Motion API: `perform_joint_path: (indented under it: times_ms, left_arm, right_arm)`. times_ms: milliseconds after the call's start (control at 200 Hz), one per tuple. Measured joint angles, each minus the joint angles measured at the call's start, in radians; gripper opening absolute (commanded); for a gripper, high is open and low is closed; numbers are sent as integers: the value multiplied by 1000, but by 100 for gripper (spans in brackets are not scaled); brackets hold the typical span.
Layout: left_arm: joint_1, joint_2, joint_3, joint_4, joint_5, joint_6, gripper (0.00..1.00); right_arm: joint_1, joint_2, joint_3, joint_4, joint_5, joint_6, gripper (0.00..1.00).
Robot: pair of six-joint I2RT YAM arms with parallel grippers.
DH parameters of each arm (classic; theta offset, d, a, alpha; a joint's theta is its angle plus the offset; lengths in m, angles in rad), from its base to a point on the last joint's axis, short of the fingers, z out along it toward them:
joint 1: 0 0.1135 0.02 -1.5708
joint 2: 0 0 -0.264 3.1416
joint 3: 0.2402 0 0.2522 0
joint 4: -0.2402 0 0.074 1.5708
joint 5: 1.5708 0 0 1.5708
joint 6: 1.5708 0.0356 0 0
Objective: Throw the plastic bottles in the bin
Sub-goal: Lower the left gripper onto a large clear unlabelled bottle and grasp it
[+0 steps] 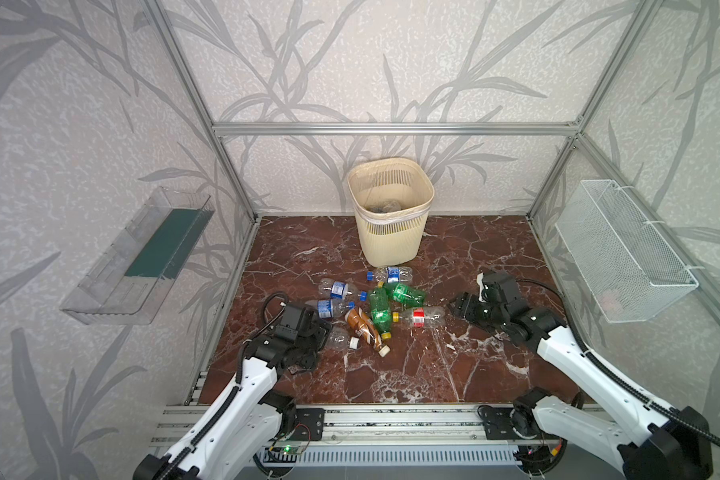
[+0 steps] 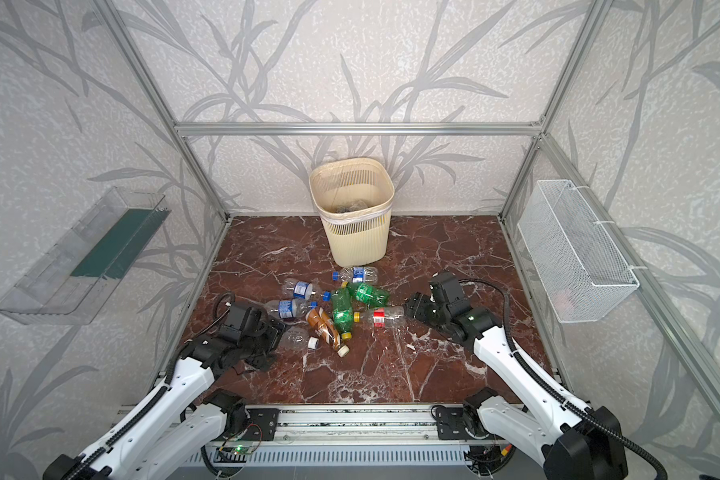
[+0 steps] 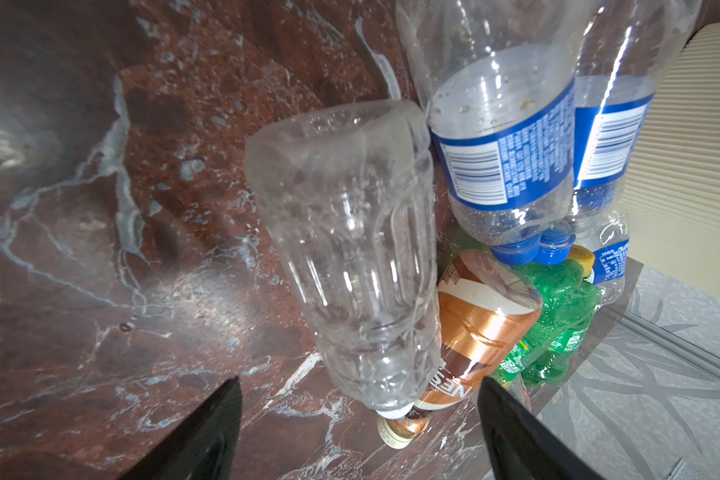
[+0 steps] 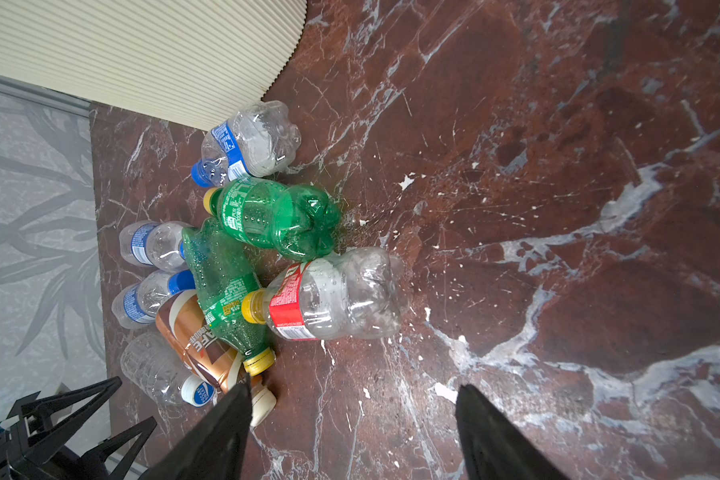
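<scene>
Clear, green and brown plastic bottles (image 1: 379,309) lie before the cream bin (image 1: 391,237); left claw (image 3: 358,380) and right claw (image 4: 355,382) gape empty.

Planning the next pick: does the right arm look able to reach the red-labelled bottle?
Probably yes. The red-labelled bottle lies base toward the open right gripper, with bare tabletop between; nothing seems to lie on it.

A clear tray (image 1: 113,286) and wire basket (image 1: 616,249) hang on opposite walls.
</scene>
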Motion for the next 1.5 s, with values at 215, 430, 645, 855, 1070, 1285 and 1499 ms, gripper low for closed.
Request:
perform_joint_path:
  times_ms: [215, 430, 645, 855, 1070, 1285, 1499]
  left_arm:
    - [-31, 69, 0, 42, -25, -8, 88]
    - [-38, 121, 1, 64, -45, -7, 88]
    - [-39, 150, 1, 82, -54, 0, 85]
    - [-39, 168, 1, 81, -62, 16, 85]
    - [-39, 174, 1, 77, -64, 32, 81]
    - [-39, 169, 1, 69, -68, 47, 75]
    - [-39, 104, -16, 42, -79, 55, 69]
  right_arm:
    - [0, -1, 0, 0, 1, 0, 78]
    - [0, -8, 0, -1, 3, 0, 77]
    - [0, -25, -8, -2, 3, 0, 77]
    - [0, -40, -8, -3, 4, 0, 77]
    - [0, -41, -16, -2, 4, 0, 77]
    - [0, -40, -20, -2, 3, 0, 77]
    - [0, -37, -26, 0, 3, 8, 76]
